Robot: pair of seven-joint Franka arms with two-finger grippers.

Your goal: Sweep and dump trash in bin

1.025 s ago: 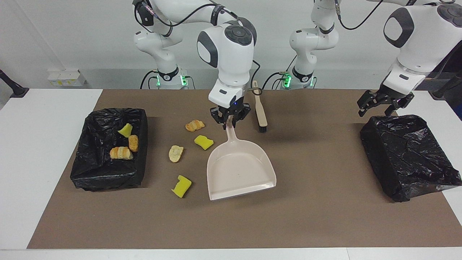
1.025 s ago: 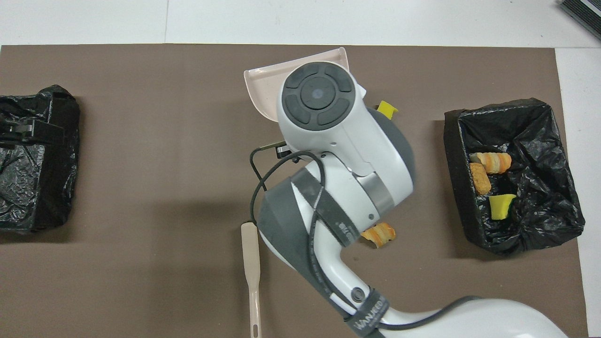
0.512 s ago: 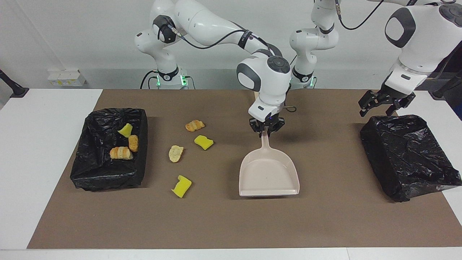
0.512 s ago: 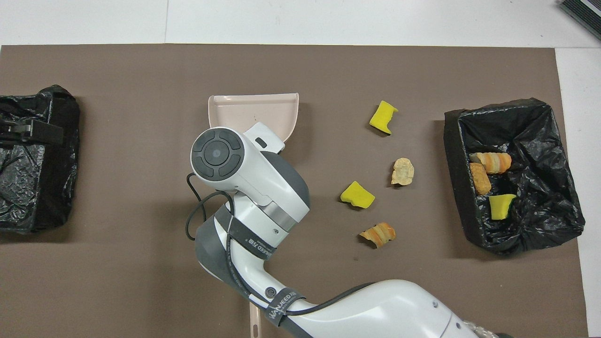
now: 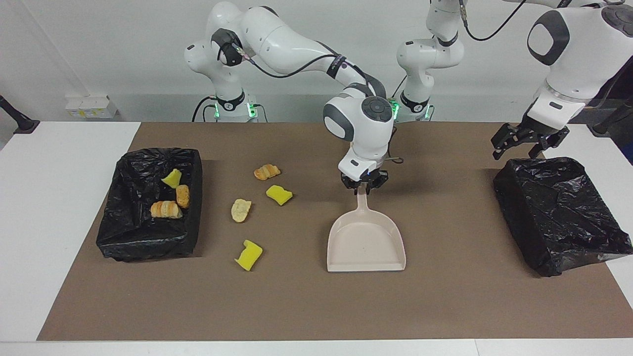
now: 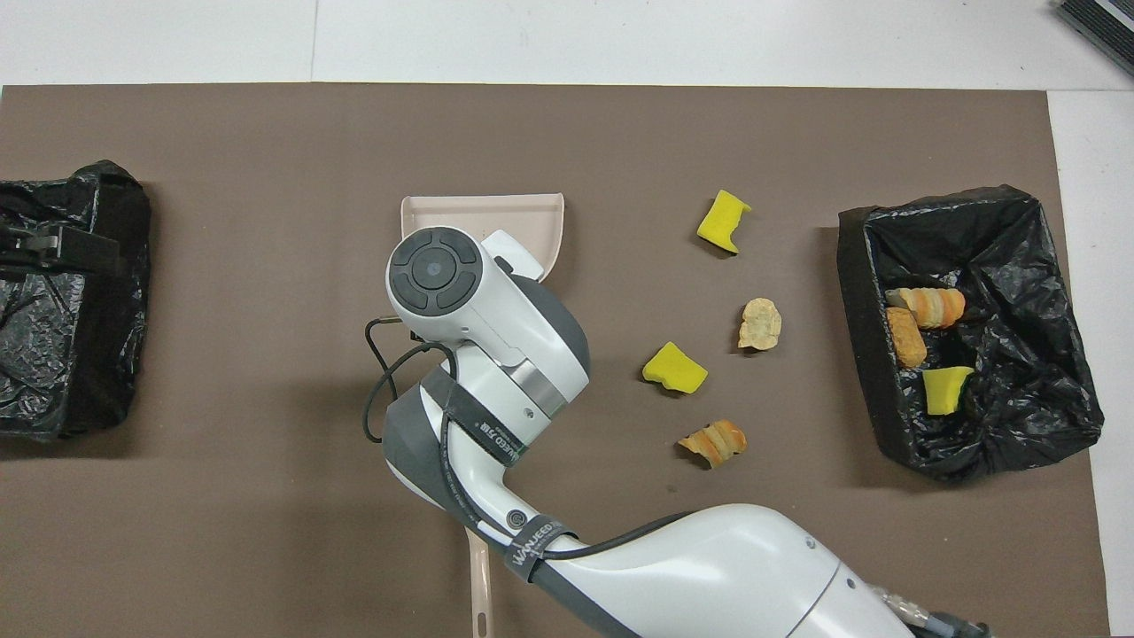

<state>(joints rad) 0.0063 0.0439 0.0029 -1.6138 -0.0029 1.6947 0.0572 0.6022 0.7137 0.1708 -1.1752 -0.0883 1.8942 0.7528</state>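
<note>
While three trash pieces (image 5: 169,198) sit in one bin (image 5: 124,237), right end effector (image 5: 364,184) on dustpan handle (image 5: 362,198), grip unclear.

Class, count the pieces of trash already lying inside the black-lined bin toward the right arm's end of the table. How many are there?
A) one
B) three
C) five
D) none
B: inside the bin lie a yellow sponge chunk and two golden-brown pastries, while four more pieces, such as the yellow chunk, are still out on the brown mat.
</note>
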